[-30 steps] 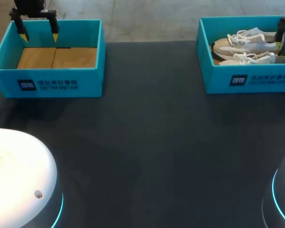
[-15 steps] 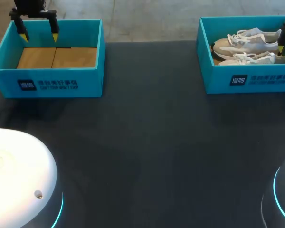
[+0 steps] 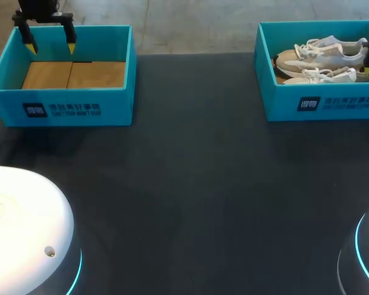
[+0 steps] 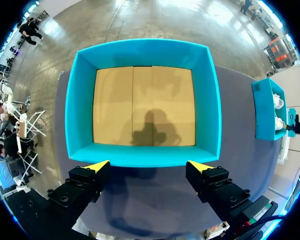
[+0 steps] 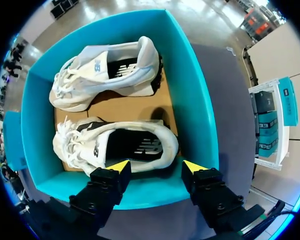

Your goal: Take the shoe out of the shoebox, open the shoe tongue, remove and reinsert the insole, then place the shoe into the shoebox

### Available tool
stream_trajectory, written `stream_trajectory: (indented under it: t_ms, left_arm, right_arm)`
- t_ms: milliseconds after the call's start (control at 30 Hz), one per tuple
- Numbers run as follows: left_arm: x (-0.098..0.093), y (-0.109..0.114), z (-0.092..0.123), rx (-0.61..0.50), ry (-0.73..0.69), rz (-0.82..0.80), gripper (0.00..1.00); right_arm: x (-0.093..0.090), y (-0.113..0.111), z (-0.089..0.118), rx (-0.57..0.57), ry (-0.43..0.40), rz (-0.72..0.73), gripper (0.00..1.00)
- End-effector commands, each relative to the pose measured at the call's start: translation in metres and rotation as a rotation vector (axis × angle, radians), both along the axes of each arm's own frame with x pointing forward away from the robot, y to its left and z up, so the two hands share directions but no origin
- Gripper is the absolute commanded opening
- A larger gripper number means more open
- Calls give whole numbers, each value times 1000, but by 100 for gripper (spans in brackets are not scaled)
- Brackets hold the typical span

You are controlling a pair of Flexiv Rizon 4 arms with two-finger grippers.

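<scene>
Right pincer [image 5: 156,166] partly open and closing, empty, above the shoebox [image 5: 192,105] at the table's [image 3: 190,184] far right corner — nearer shoe [image 5: 115,145] inside appears light and soft-sided, best taken across its firmer heel collar; left pincer [image 4: 149,165] open wide.

a dark table [image 3: 190,184] carries two open teal boxes near its far edge. the shoebox [image 3: 323,104] sits flat at the far right. well apart to the left of the shoebox stands a second box [image 3: 61,107], floored in brown cardboard.
</scene>
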State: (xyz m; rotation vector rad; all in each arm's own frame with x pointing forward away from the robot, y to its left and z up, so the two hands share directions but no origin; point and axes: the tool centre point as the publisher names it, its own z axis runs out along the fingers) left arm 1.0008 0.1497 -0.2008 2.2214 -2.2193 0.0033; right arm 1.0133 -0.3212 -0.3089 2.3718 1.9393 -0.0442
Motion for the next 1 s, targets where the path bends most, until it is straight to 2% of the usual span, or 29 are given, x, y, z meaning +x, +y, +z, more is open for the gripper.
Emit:
stream_trajectory:
  t_ms: [33,233,367,733,1000]
  left_arm:
    - [0,0,0,1,0,0,100]
    - [0,0,0,1,0,0,100]
    - [0,0,0,1,0,0,100]
    - [0,0,0,1,0,0,100]
    - [0,0,0,1,0,0,100]
  right_arm:
    - [8,-5,-8,0,3,2,67]
    - [14,-11,-10,-21,-3,1,64]
    - [16,-14,-15,-21,-1,-1,55]
    - [16,-17,-36,-18,1,10,58]
    - [19,-19,-50,-33,0,11,56]
